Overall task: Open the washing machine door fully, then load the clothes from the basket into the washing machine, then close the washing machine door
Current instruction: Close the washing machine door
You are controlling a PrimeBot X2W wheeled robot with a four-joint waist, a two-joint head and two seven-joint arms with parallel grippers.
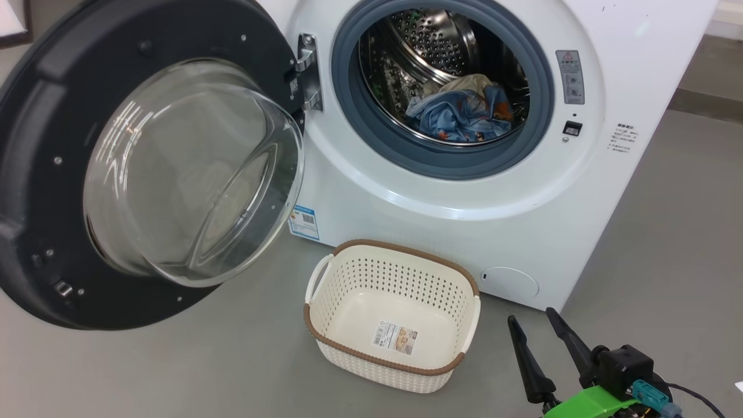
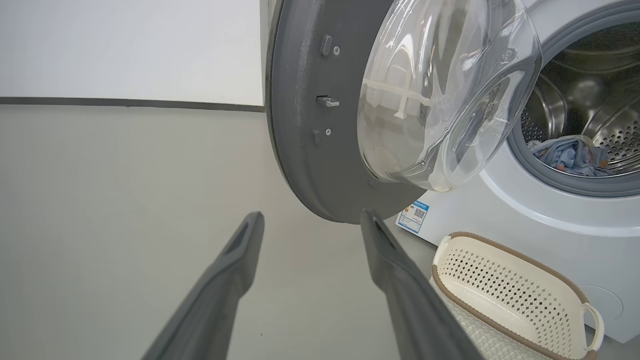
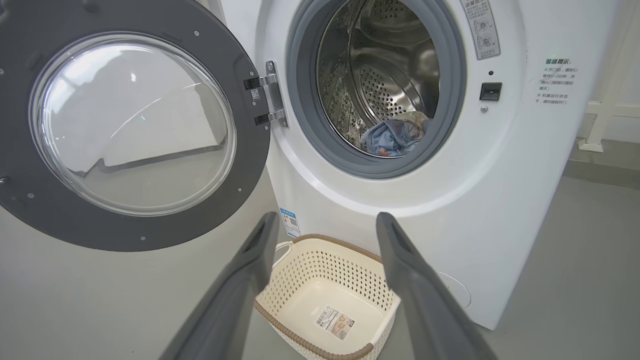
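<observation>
Right end effector (image 1: 531,314): you have it at the near right, fingers spread wide and grasping nothing, over the floor (image 1: 174,371) just right of the basket (image 1: 400,248).
Left end effector (image 2: 312,214): released and empty; its tips point at the lower rim of the washing machine door (image 1: 35,174), and you cannot tell whether they touch it.
Washing machine door: swung wide open to the left on its metal hinge (image 1: 307,72), with the domed glass (image 1: 191,174) facing you.
Clothes (image 1: 461,113): a light blue bundle with some pale cloth, lying low inside the steel drum (image 1: 429,40), behind the grey gasket (image 1: 354,116).
Basket: on the floor in front of the washing machine (image 1: 522,232), below its opening, with a paper label (image 1: 395,338) on its bottom.
Blue label (image 1: 304,222): low on the machine's front, left of the basket.
</observation>
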